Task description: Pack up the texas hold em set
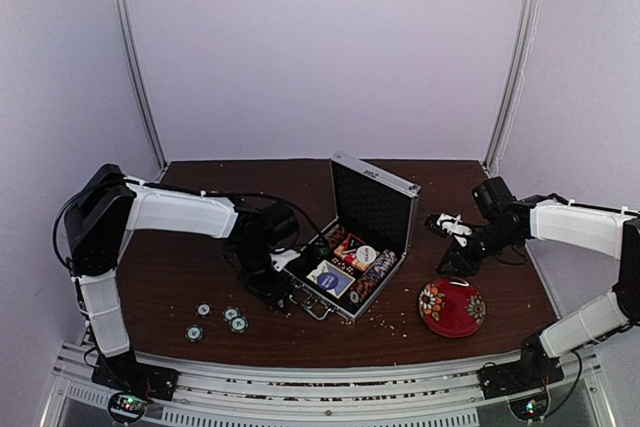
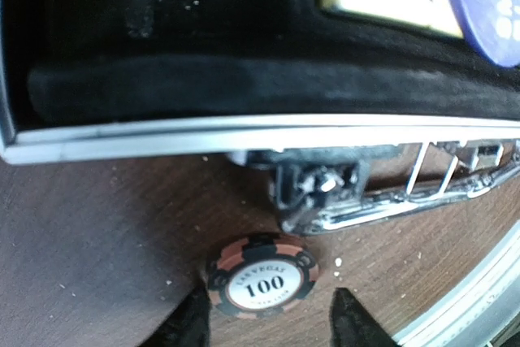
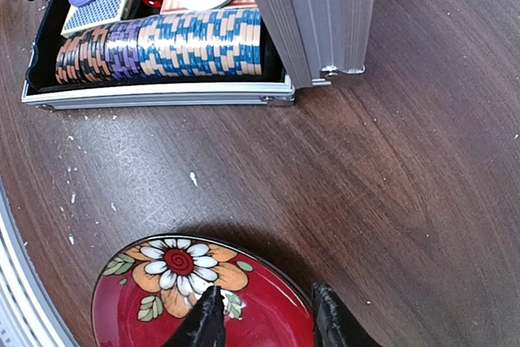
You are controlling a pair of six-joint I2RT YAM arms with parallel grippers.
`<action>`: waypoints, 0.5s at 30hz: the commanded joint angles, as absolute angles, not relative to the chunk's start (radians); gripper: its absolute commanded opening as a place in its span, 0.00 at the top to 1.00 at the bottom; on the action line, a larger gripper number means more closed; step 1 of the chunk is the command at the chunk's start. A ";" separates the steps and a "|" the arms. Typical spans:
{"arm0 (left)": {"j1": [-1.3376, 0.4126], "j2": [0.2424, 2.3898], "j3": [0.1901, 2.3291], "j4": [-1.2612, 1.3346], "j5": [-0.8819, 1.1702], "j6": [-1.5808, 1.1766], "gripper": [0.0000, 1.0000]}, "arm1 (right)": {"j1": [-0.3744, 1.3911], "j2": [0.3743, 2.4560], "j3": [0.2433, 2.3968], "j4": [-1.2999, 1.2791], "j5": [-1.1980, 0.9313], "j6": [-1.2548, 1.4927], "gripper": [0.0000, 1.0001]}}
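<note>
l gripper (image 2: 270, 292) part open, 100 chip (image 2: 262, 275) loose btwn fingers (image 2: 351, 324), by briefcase (image 2: 244, 132).

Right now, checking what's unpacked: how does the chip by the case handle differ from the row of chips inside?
The chip by the handle lies flat on the table, face up; the row of chips stands on edge. That chip is outside the case; the row is packed inside. It is black and salmon; the row runs orange, purple, blue. Both are round, stripe-edged.
</note>
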State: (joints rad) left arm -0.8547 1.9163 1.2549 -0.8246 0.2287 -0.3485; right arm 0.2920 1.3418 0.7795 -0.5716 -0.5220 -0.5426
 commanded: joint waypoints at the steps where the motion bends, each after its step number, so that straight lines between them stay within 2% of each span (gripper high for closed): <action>1: -0.859 1.876 1.283 -0.849 0.175 -0.336 0.43 | 0.297 1.333 0.800 -0.571 -0.505 -0.537 0.63; 5: -0.856 1.789 1.290 -0.867 0.055 -0.369 0.34 | 0.296 1.315 0.799 -0.571 -0.503 -0.538 0.63; 10: -0.795 1.693 1.199 -0.922 -0.071 -0.446 0.33 | 0.296 1.290 0.797 -0.566 -0.500 -0.537 0.63; 15: -0.713 1.576 1.065 -0.929 -0.058 -0.521 0.32 | 0.296 1.289 0.800 -0.567 -0.514 -0.536 0.64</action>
